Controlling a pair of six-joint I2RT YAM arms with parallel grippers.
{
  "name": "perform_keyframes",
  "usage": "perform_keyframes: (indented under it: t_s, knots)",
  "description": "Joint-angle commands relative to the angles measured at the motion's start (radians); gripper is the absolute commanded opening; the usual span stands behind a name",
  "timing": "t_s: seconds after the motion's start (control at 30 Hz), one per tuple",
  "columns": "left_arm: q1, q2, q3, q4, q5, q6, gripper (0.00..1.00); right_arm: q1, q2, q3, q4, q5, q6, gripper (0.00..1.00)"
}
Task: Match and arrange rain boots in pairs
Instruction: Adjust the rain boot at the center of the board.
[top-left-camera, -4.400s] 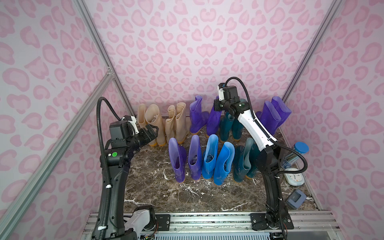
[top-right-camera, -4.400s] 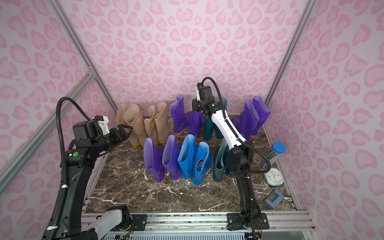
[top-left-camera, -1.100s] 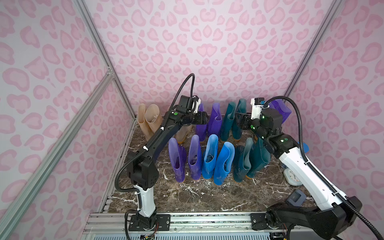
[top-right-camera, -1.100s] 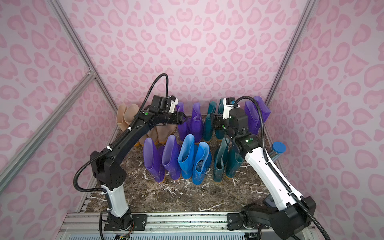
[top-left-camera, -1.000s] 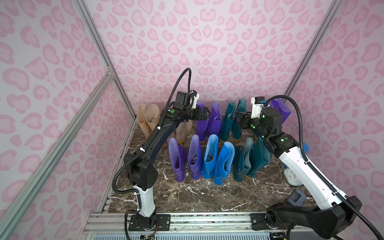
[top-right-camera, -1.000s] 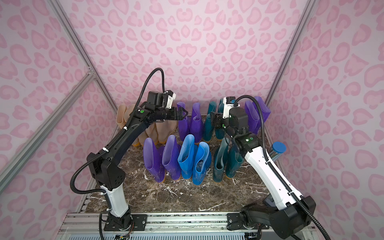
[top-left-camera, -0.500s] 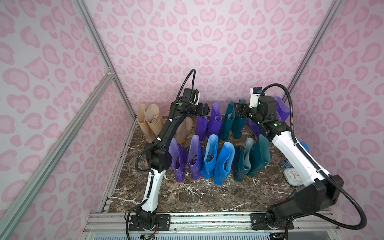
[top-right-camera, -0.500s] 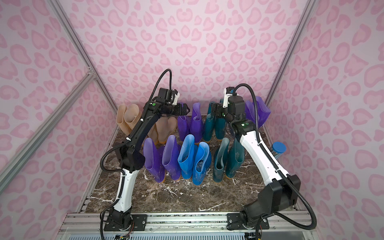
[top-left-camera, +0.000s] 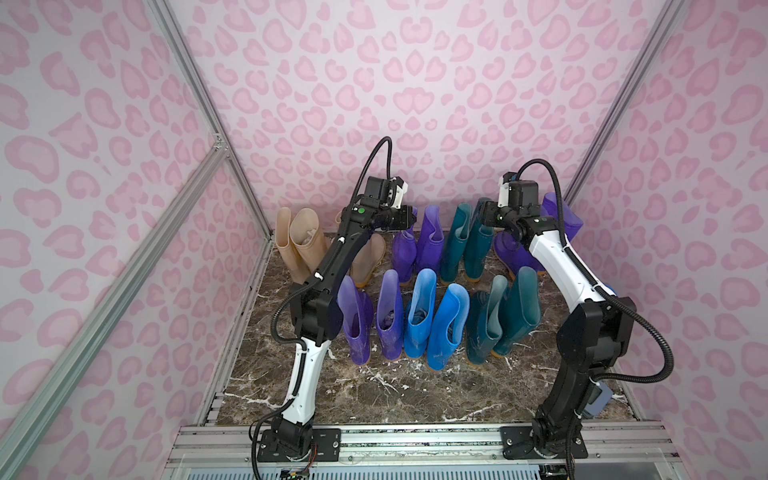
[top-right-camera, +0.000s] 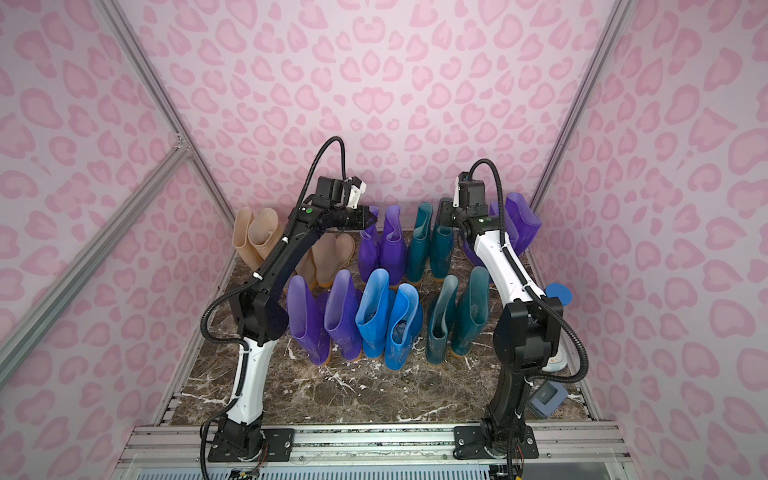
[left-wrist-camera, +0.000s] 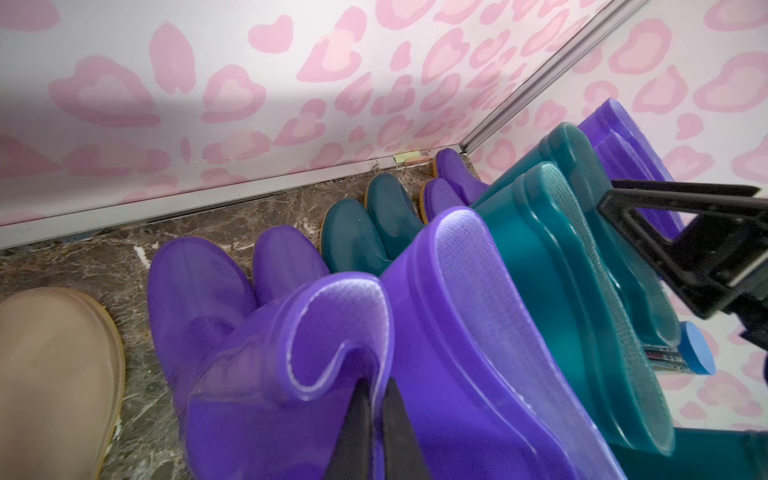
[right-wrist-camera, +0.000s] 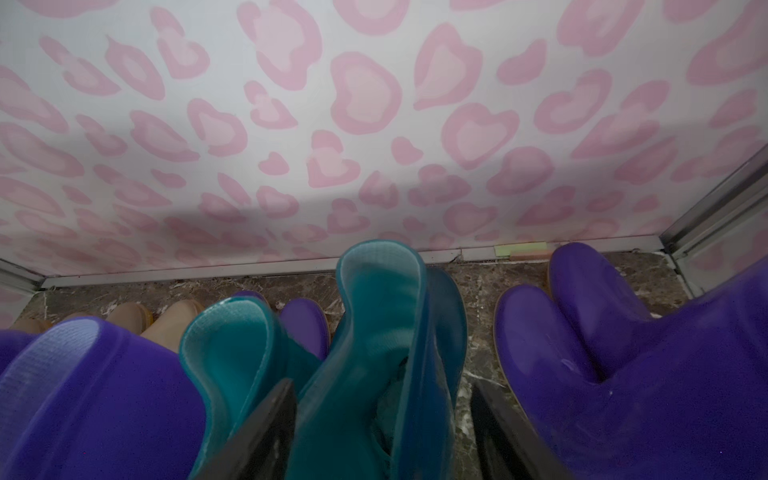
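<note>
the left gripper (left-wrist-camera: 376, 384) is pressed tight on the collar of a purple boot (left-wrist-camera: 257, 365) in the back row, its two fingers squeezing the soft rim so that it buckles into a fold. a grip that high on the shaft probably lets the arm drag or tip the boot toward its mate without reaching down among the feet. the right gripper (right-wrist-camera: 382, 386) stands spread over the top of a teal boot (right-wrist-camera: 374, 324) further along the same row. one finger is against the shaft and the other apart from it, so it brackets the boot rather than clamps it, likely lining up a grasp. the rain boots (top-left-camera: 503, 320) stand upright on the marble floor (top-left-camera: 374, 386) in two rows. at the back, near the back wall (top-left-camera: 415, 124), come the beige boots (top-left-camera: 305, 245), then two purple, two teal and more purple in the corner. in front stand purple, a bright blue pair (top-left-camera: 432, 320) and dark teal, so the colours look largely sorted. they are glossy, thin-walled rubber with a pale woven lining inside the tops and orange-tan edges at the soles, and the pinched collar suggests the shafts flex easily.
</note>
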Motion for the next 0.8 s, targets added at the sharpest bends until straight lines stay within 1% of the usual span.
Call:
perform_keyframes:
  t_s: [0.0,0.07,0.1,0.13,0.17,0.2,0.27,0.3,0.33,0.37,0.4,0.43,0.47,0.53,0.63,0.7,0.77]
  knots:
    - [0.000,-0.038,-0.064,0.062,0.075,0.034,0.02,-0.004,0.009,-0.009,-0.027,-0.047,-0.018,0.64]
    - [0.001,-0.062,-0.111,0.082,0.064,0.038,0.03,-0.008,0.012,-0.018,-0.032,-0.052,-0.019,0.49]
    - [0.005,-0.069,-0.125,0.087,0.061,0.037,0.09,-0.010,0.014,-0.020,-0.039,-0.053,-0.021,0.41]
    - [0.007,-0.075,-0.130,0.083,0.066,0.037,0.16,-0.011,0.016,-0.018,-0.051,-0.054,-0.021,0.28]
    - [0.011,-0.079,-0.131,0.076,0.064,0.037,0.29,-0.011,0.018,-0.018,-0.059,-0.057,-0.023,0.21]
    - [0.015,-0.087,-0.130,0.068,0.059,0.031,0.48,-0.013,0.017,-0.017,-0.068,-0.058,-0.027,0.14]
    - [0.023,-0.105,-0.130,0.053,0.057,0.019,0.68,-0.013,0.006,-0.016,-0.077,-0.055,-0.027,0.00]
    - [0.027,-0.115,-0.130,0.045,0.056,0.019,0.72,-0.012,-0.001,-0.016,-0.077,-0.047,-0.021,0.00]
    - [0.030,-0.127,-0.131,0.031,0.057,0.019,0.80,-0.015,-0.016,-0.018,-0.074,-0.035,-0.008,0.00]
    - [0.032,-0.143,-0.131,0.016,0.059,0.019,0.96,-0.014,-0.030,-0.018,-0.071,-0.037,-0.009,0.13]
    - [0.031,-0.157,-0.134,0.005,0.065,0.023,0.99,-0.014,-0.041,-0.015,-0.073,-0.034,-0.009,0.36]
    - [0.032,-0.177,-0.144,-0.001,0.075,0.028,0.99,-0.013,-0.054,-0.009,-0.078,-0.025,-0.002,0.48]
    - [0.031,-0.206,-0.160,-0.003,0.076,0.028,0.99,-0.010,-0.074,-0.008,-0.076,-0.019,-0.001,0.51]
    - [0.032,-0.268,-0.219,0.006,0.059,0.027,0.99,0.011,-0.111,-0.006,-0.073,0.007,0.004,0.54]
    - [0.036,-0.394,-0.362,0.036,0.001,0.007,0.99,0.103,-0.157,-0.019,-0.076,0.077,-0.007,0.53]
    - [0.039,-0.492,-0.498,0.082,-0.040,-0.014,0.99,0.168,-0.172,-0.050,-0.070,0.103,0.003,0.53]
    - [0.045,-0.608,-0.663,0.146,-0.079,-0.045,0.99,0.228,-0.178,-0.075,-0.077,0.142,0.017,0.54]
